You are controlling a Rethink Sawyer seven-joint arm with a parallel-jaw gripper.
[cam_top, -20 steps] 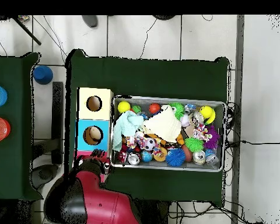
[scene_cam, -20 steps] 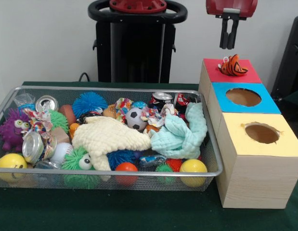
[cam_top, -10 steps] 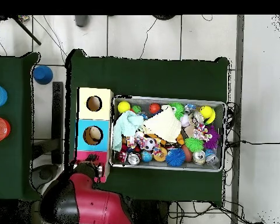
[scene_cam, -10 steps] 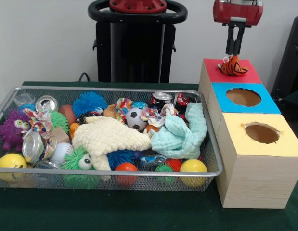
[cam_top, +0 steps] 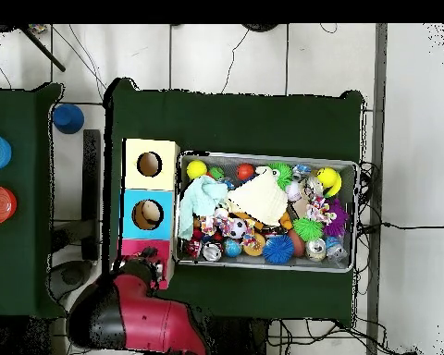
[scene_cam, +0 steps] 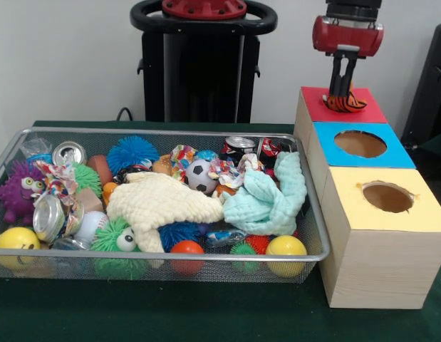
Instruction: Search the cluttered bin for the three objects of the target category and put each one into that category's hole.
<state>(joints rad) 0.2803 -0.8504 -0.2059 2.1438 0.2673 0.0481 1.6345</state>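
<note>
yellow box [scene_cam: 386, 235]: parked at the near end of the box row, just right of the bin's near right corner; hole left empty.

wire bin [scene_cam: 206, 257]: crammed full. A cream cloth [scene_cam: 163, 201] and a mint cloth [scene_cam: 270, 196] are draped over the balls and cans, so whatever's underneath is pretty much buried.

blue box [scene_cam: 359, 146]: sat mid-row, hole open, nothing seen in it.

red box [scene_cam: 343, 107]: far end of the row. The orange striped toy [scene_cam: 346, 102] is perched on its top, apparently over the hole and not yet dropped through.

gripper [scene_cam: 342, 89]: lowered right onto the toy, fingers drawn close together; probably a push down the hole, though whether the toy is actually pinched can't be told.
</note>
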